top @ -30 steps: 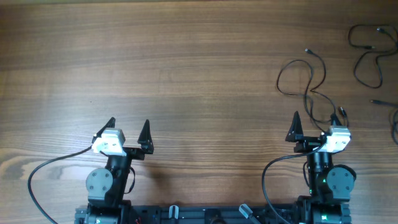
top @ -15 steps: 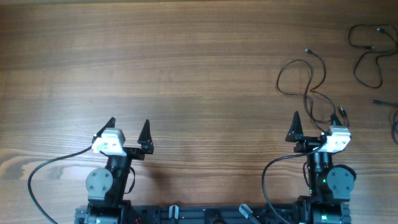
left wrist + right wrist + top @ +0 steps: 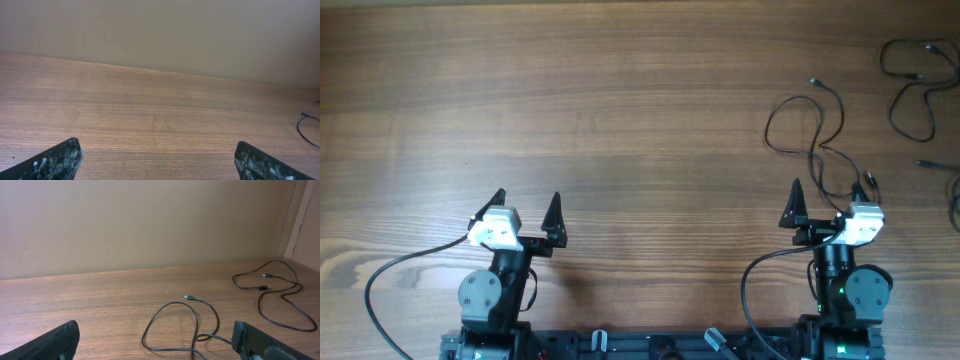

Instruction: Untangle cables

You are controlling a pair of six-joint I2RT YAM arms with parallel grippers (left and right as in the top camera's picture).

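- Though it holds nothing, the right gripper [image 3: 832, 192] stands wide open.
- The left gripper [image 3: 526, 200], well to its left, gapes the same, empty.
- One looped cable [image 3: 767, 130] lies just beyond the right gripper.
- A second cable [image 3: 892, 112] lies farther to the right gripper's right.

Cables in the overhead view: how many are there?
3. Looped cable just ahead of the right end effector; second cable in the far right corner; third cable cut by the right edge, so more may hide.

Surface [image 3: 620, 110]: left arm [image 3: 495, 275] at near-left edge; right arm [image 3: 847, 280] at near-right edge. Looped cable [image 3: 817, 125] just beyond right arm; second cable [image 3: 910, 85] at far-right corner, apart.
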